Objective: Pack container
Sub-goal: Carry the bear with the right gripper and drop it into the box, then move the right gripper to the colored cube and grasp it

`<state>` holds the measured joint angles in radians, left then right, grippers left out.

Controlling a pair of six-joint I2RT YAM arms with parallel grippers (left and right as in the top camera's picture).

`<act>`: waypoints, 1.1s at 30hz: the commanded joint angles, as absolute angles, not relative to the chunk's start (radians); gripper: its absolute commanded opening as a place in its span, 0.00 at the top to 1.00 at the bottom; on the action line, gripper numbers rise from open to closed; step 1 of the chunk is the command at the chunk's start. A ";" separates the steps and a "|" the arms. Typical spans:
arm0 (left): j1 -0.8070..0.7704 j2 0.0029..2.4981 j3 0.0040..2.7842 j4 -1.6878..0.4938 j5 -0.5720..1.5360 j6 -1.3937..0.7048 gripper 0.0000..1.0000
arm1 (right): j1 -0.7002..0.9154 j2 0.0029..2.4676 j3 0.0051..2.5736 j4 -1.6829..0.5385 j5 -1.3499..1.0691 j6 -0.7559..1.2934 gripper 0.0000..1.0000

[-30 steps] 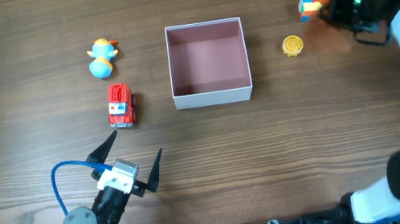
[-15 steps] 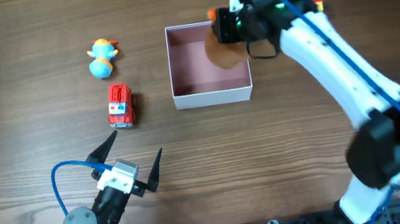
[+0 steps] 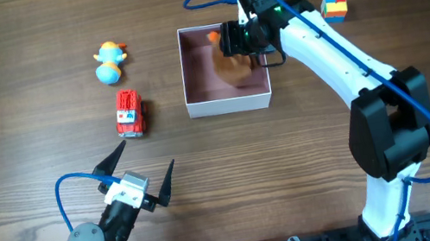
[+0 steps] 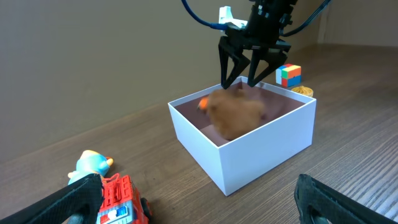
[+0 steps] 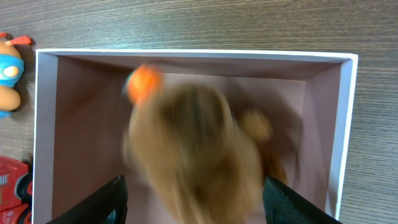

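Note:
The container (image 3: 228, 103), a square white box with a pink inside, stands at mid-table and also shows in the left wrist view (image 4: 267, 146) and the right wrist view (image 5: 186, 54). My right gripper (image 3: 239, 38) hangs over its far right part, jaws apart (image 5: 196, 186). A brown furry toy (image 3: 234, 66) with an orange spot sits blurred just below those fingers, inside the box (image 4: 233, 112) (image 5: 193, 149). My left gripper (image 3: 145, 160) rests near the front left, wide open with nothing in it (image 4: 202, 193).
A red fire truck (image 3: 129, 114) and a blue duck toy (image 3: 109, 62) lie left of the box. A colourful cube (image 3: 334, 6) sits at the far right. A small yellow piece (image 4: 303, 91) lies to the right of the box.
My right arm swung from the far right to above the box, carrying the brown toy. Its jaws have parted and the toy now sits lower in the box. The left arm is still.

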<state>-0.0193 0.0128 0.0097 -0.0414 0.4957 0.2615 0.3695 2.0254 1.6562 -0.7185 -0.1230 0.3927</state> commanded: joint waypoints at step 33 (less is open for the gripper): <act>-0.015 0.005 0.006 -0.042 0.501 0.277 0.00 | -0.110 2.270 1.924 -0.759 -0.023 -0.143 0.00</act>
